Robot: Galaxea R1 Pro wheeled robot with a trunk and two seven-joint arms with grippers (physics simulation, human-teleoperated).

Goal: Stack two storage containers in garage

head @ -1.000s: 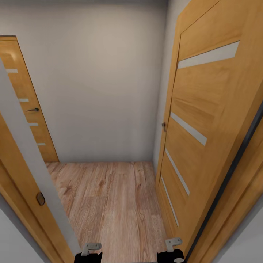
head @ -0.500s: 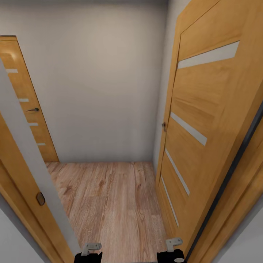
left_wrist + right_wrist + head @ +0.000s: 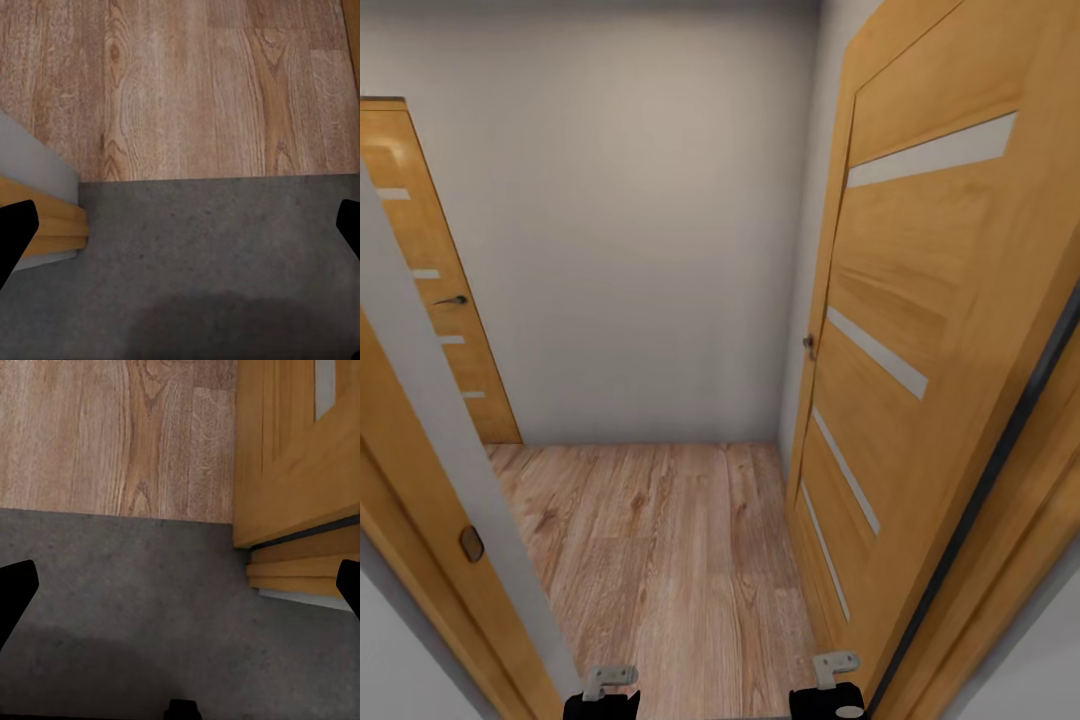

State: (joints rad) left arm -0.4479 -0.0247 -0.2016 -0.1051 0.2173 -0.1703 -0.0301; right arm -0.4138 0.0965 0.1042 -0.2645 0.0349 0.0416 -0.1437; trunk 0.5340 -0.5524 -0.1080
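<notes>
Doorway ahead, robot sitting right on the threshold: at the left a closed door point(image 3: 430, 290) down the hall, then plank floor point(image 3: 660, 560), then the open door point(image 3: 920, 330) swung in on the right. Left tool point(image 3: 180, 225) has its fingers wide apart over the seam where grey concrete point(image 3: 210, 262) meets wood; right tool point(image 3: 180, 585) likewise spread, door edge just beside it. Both carry nothing. Neither container is in sight, so I can't tell which arm is nearer one.

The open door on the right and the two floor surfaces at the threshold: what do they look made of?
Open door: honey-toned wood or veneer, satin, with pale inset strips, possibly frosted glass. Plank floor: light wood or laminate, with visible grain and knots. Grey floor: rough, speckled, looks like concrete.
</notes>
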